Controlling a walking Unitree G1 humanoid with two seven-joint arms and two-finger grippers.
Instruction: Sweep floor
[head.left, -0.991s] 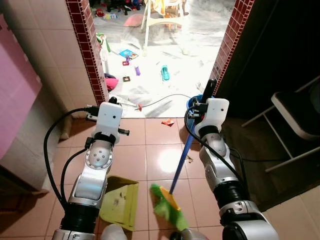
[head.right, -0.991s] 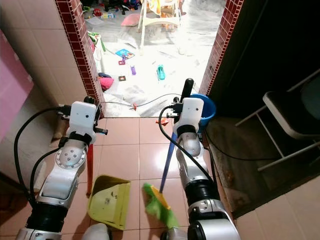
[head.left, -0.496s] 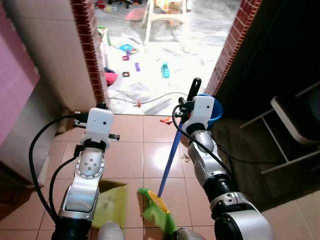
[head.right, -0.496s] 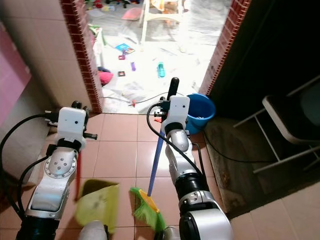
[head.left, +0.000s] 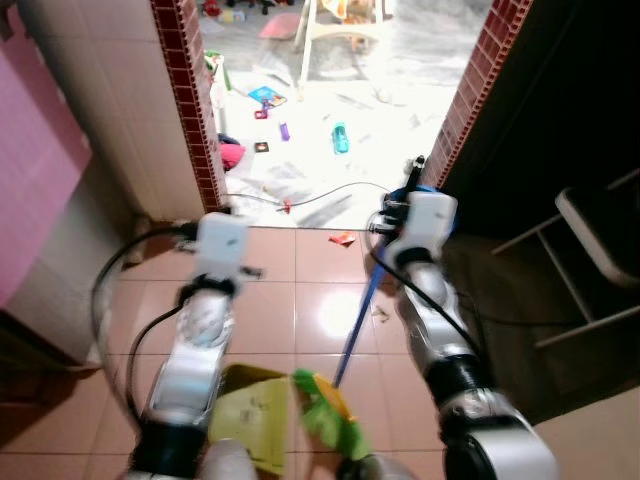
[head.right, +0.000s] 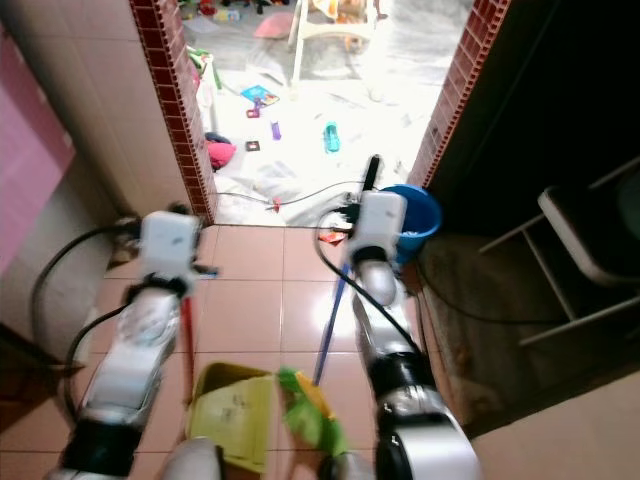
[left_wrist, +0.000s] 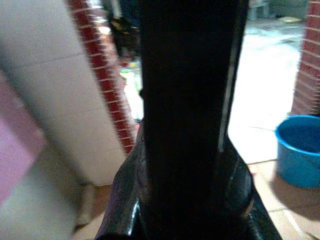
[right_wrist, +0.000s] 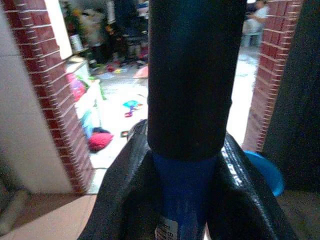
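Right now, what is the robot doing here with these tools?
It is sweeping a tiled floor by a doorway. The right gripper is shut on the blue broom handle, its green bristles low beside the yellow dustpan. The left gripper holds the dustpan's red handle. A blue bucket stands by the doorway, toys beyond.

One broom (head.right: 318, 372), green bristles, blue handle, standing on tiled floor (head.right: 260, 300). One yellow dustpan (head.right: 232, 412) lying beside it. One blue bucket (head.right: 418, 215) sitting by doorway. Two silver arms reaching forward, one right gripper (right_wrist: 187, 200), one left gripper (left_wrist: 185, 200). Two red brick pillars (head.right: 170, 110) framing opening. One white chair (head.right: 335, 25) standing beyond, several small toys lying scattered, too blurred for counting.
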